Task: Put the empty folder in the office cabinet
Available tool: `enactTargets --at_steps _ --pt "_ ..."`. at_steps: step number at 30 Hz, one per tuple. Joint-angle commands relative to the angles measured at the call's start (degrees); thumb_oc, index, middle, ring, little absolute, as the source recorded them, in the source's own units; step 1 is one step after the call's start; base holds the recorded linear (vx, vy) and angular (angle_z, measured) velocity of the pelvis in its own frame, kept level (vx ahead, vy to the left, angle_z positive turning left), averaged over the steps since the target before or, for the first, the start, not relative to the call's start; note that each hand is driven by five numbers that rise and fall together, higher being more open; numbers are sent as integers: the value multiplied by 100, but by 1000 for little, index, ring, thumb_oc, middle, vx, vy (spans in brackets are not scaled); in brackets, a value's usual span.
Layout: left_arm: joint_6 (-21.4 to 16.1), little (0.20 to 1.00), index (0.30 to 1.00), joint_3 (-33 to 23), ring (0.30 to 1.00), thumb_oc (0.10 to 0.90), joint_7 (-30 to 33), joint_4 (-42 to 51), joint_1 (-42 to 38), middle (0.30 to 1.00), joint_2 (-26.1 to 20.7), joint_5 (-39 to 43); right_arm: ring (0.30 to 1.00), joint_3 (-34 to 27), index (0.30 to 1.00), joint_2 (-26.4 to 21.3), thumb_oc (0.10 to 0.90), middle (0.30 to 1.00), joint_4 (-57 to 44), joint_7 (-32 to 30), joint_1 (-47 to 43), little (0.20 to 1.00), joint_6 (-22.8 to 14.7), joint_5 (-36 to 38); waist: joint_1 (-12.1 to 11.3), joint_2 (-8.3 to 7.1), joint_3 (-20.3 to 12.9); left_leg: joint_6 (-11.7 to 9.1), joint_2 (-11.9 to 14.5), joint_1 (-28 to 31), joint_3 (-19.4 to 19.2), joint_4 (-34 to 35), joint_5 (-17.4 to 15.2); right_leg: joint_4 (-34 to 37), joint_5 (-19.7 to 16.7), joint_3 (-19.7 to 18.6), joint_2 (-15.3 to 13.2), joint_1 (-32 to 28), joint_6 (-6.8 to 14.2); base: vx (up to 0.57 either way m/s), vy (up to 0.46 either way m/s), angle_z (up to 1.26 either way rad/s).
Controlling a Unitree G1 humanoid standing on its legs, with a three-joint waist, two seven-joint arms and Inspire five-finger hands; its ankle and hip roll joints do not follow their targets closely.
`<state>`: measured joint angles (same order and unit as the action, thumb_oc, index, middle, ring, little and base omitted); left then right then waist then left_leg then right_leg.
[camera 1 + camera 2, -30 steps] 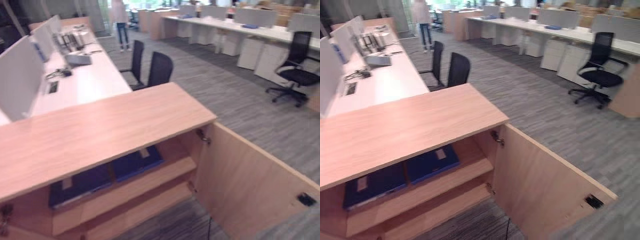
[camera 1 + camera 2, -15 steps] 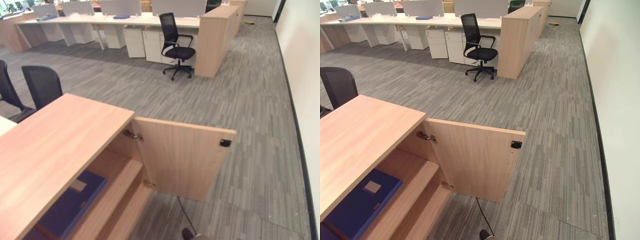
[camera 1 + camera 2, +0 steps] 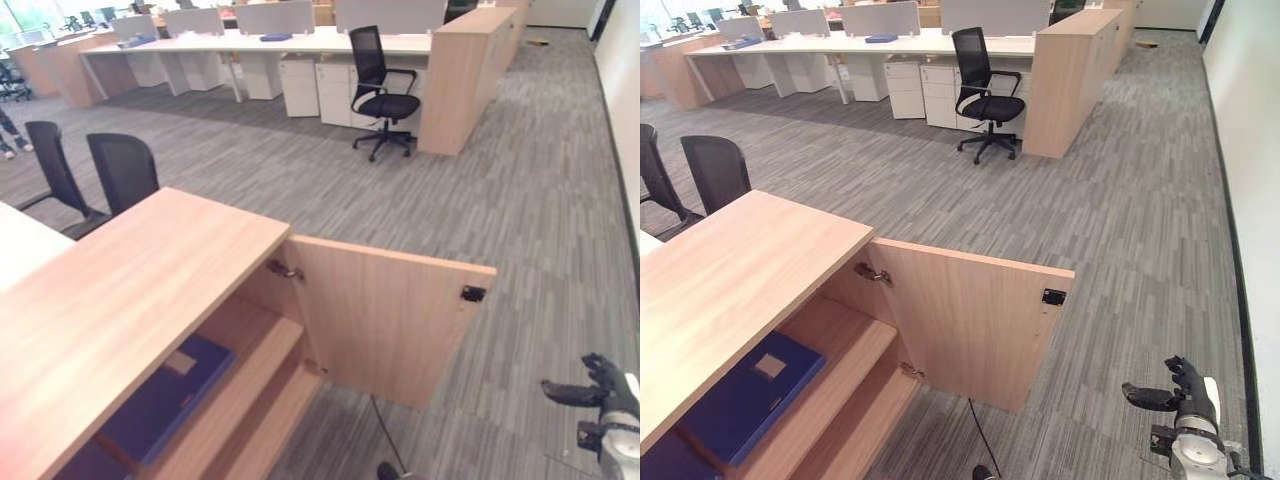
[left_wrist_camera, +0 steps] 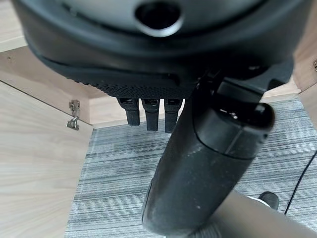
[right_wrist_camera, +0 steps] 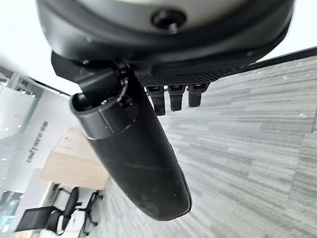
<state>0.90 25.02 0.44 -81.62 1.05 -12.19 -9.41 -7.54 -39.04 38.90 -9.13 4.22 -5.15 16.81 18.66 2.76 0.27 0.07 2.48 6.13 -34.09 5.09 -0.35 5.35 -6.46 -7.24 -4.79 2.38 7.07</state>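
Folder (image 3: 745, 405): blue, lies flat on the upper shelf of the open cabinet (image 3: 970, 320), lower left of the frame, long axis running into the shelf.
Right hand (image 3: 1185, 395): lower right, well apart from it, fingers relaxed, empty.
Left hand (image 4: 151, 111): fingers straight, empty, by the cabinet's hinge side.

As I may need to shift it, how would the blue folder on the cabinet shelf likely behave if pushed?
The blue folder lies flat on the wooden shelf, so it would probably slide, not tip. Its straight edges suggest a stiff cover. If empty, it is likely light.
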Motion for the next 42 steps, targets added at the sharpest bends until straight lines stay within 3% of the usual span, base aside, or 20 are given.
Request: enactTargets --at_steps 1,8,13,16,17,18,20,21,29,37,38,40,42 --pt "-265 900 900 -340 900 800 -135 100 -550 900 281 40 900 -102 900 -642 800 900 -147 94 -912 900 -482 -133 -151 -117 13 183 -134 214 1005 -9 -876 -292 582 312 360 -96 184 -27 -30 7" --pt "-262 900 900 -339 900 800 -198 187 -577 900 251 166 900 687 900 -1021 800 900 -721 859 -1394 900 -499 144 -334 -139 17 131 -133 178 1079 -9 -816 -262 608 395 352 -137 157 -23 -22 10" --pt "-262 900 900 -333 900 800 -302 288 -609 900 219 131 900 1455 900 -1014 800 900 -1479 1590 -1695 900 -490 667 -467 -173 0 93 -131 152 1137 -9 -766 -258 643 469 353 -169 124 -23 -24 9" --pt "-263 900 900 -401 900 800 -326 282 -561 900 208 139 900 1615 900 -1122 800 900 -1741 1715 -1675 900 -473 452 -489 -186 1 91 -134 166 1176 -9 -788 -282 679 497 344 -201 116 -31 -40 6" --pt "-276 900 900 -633 900 800 -206 364 -534 900 99 348 900 1812 900 -1017 800 900 -1463 1646 -1951 900 -494 444 -679 -352 136 48 -152 -137 1481 -634 -779 -379 589 334 370 -98 27 -91 -89 7" --pt "-276 900 900 -638 900 800 -207 364 -535 900 97 347 900 1821 900 -1014 800 900 -1456 1646 -1962 900 -497 445 -676 -351 130 48 -148 -153 1479 -653 -789 -382 588 332 371 -88 27 -120 -109 -16" --pt "-293 900 900 -765 900 800 -111 375 -549 900 41 558 900 2008 900 -862 800 900 -1379 1647 -2180 900 -505 535 -895 -460 164 -14 -230 -332 2116 -861 -883 -336 503 139 411 19 4 -72 21 -68" --pt "-308 900 900 -854 900 800 -97 337 -543 900 37 645 900 1986 900 -853 800 900 -1525 1724 -2124 900 -476 564 -973 -444 170 5 -324 -294 2439 -691 -876 -313 456 67 424 75 22 -70 70 -111" --pt "-383 900 900 -855 900 800 -201 196 -338 900 91 476 900 2249 900 -822 800 900 -1934 2033 -2264 900 -437 675 -887 -274 176 213 -540 -191 2294 -125 -681 -449 219 -193 311 500 246 -84 174 -39" --pt "-402 900 900 -1099 900 800 -13 -57 -434 900 -149 104 900 3082 900 104 800 900 -2915 2333 -2141 900 -482 870 -859 -473 364 328 -661 -306 2050 -9 -612 -590 -63 -217 105 934 423 -118 110 -31" --pt "-408 900 900 -1208 900 800 55 -14 -465 900 -213 132 900 3390 900 513 800 900 -2976 2346 -2238 900 -483 963 -972 -480 488 341 -594 -313 1944 -9 -610 -712 -17 209 7 1054 377 -102 22 -53" --pt "-379 900 900 -1286 900 800 84 56 -491 900 -260 172 900 3657 900 815 800 900 -2933 2341 -2349 900 -436 1022 -1077 -410 560 321 -470 -302 1849 -9 -590 -851 178 898 -226 990 247 -78 8 -73" --pt "-365 900 900 -1327 900 800 104 87 -513 900 -276 214 900 3840 900 1008 800 900 -2898 2383 -2409 900 -390 1106 -1136 -357 588 320 -353 -300 1812 -9 -573 -1056 357 1130 -379 865 177 -33 -11 -50"
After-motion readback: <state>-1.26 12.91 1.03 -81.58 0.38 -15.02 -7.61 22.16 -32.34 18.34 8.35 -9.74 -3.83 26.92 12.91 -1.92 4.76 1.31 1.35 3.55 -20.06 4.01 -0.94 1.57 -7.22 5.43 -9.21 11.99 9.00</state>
